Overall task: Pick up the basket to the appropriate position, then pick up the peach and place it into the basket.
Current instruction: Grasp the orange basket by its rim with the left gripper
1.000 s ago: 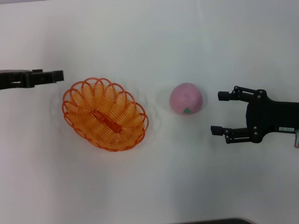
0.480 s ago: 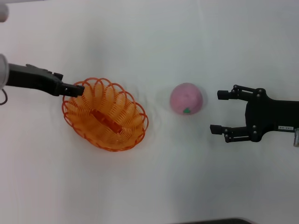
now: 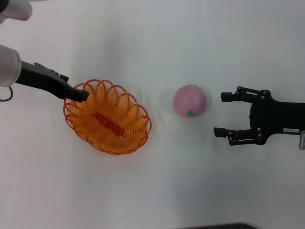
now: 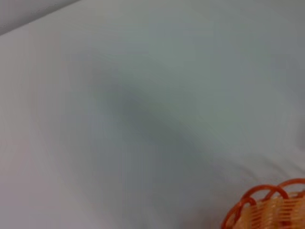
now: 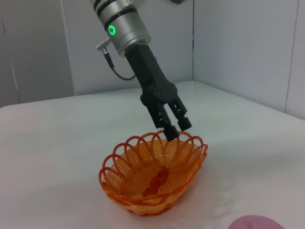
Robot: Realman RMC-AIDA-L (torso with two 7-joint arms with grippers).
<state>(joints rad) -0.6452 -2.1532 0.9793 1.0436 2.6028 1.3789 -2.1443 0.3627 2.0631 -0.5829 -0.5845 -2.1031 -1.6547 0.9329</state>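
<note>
The orange wire basket lies on the white table, left of centre; it also shows in the right wrist view and at a corner of the left wrist view. My left gripper reaches in from the left and is at the basket's far-left rim. In the right wrist view the left gripper has its fingers slightly apart, right at the rim's loops. The pink peach sits on the table right of the basket; a sliver of the peach shows in the right wrist view. My right gripper is open and empty, just right of the peach.
The white table spreads around both objects. Grey walls stand behind the table's far side. A dark edge shows at the table's near side.
My left arm has swung in from the left edge and its gripper has come to the basket's rim. The basket, peach and right gripper have not moved.
</note>
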